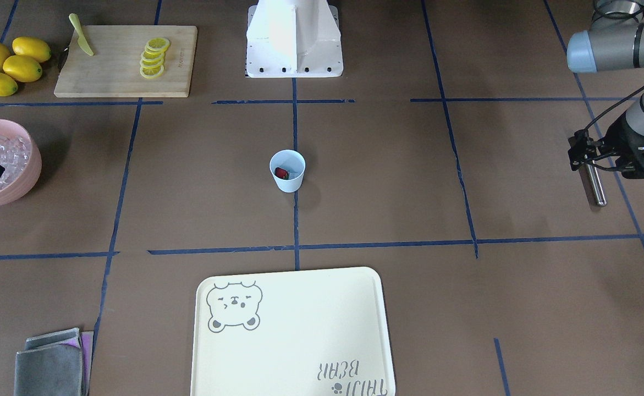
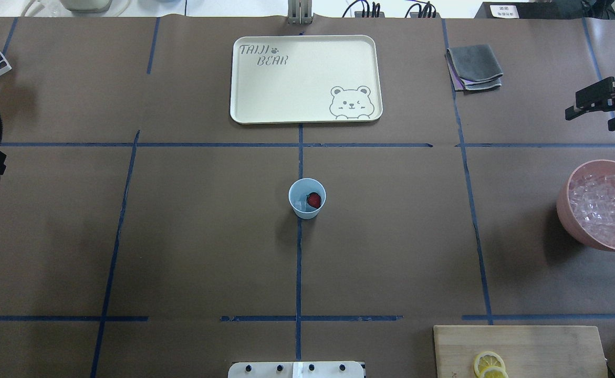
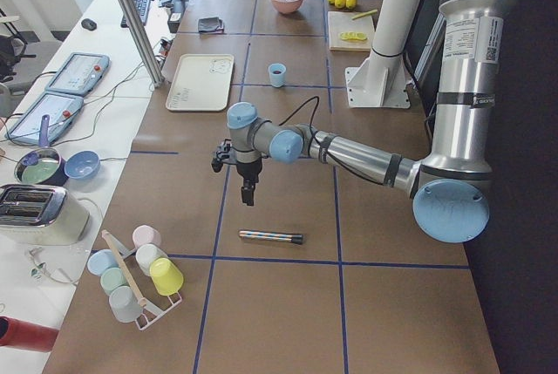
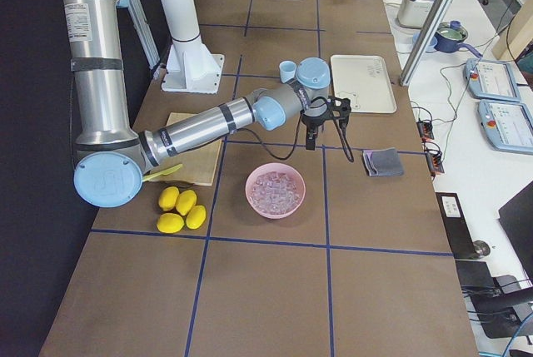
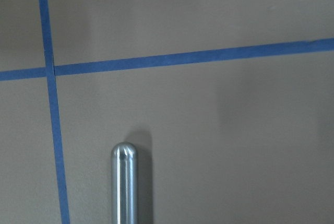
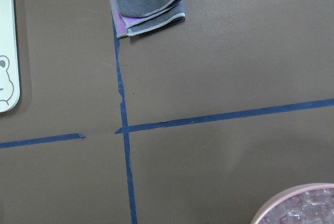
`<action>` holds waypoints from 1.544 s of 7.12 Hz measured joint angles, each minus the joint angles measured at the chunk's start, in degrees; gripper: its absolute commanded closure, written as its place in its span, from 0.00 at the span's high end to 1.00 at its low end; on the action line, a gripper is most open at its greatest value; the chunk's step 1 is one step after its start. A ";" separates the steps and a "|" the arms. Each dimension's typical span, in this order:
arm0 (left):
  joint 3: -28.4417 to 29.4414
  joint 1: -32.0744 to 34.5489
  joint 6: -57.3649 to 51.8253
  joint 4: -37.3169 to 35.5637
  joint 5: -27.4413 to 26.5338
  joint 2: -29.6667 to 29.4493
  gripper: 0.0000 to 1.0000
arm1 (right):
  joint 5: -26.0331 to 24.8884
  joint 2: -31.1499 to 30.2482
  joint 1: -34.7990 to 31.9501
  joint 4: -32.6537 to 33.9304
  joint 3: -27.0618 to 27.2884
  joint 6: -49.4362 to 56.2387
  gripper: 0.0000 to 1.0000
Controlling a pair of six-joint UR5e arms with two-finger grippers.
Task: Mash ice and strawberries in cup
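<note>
The cup (image 2: 307, 212), with the strawberry (image 2: 314, 199) and ice (image 2: 301, 201) inside, stands in the middle of the brown, blue-taped table (image 2: 181, 236), likely so both arms can reach. The left hand (image 1: 583, 159) hangs over a metal stick (image 1: 596, 190), probably the masher; I cannot tell how open it is. Farther off, the right hand (image 2: 593, 113) is open and empty.
</note>
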State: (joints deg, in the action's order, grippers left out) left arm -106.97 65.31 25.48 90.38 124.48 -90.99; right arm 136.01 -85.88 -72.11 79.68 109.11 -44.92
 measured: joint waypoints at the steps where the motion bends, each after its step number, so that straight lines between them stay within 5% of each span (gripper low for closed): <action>1: -5.27 3.81 -5.17 -6.36 2.68 0.33 1.00 | 0.03 -0.20 -1.47 1.31 0.69 1.55 1.00; 3: -8.09 13.59 -18.77 -14.94 8.72 0.89 1.00 | -0.36 -4.84 -5.24 2.55 0.73 12.58 1.00; 6: 2.95 23.94 -35.52 -15.83 15.51 2.28 1.00 | -2.74 -10.62 -12.35 12.62 -1.18 38.25 1.00; 8: 8.54 25.31 -37.57 -13.69 15.96 2.21 1.00 | -4.77 -10.90 -14.80 16.88 -3.56 47.78 1.00; 11: 9.43 25.18 -36.23 -13.02 15.73 3.18 1.00 | -4.13 -11.09 -15.63 17.25 -5.26 49.29 1.00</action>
State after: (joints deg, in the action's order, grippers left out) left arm -97.54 90.50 -10.75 77.36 140.21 -87.80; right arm 131.87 -96.97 -87.74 96.94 103.86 4.37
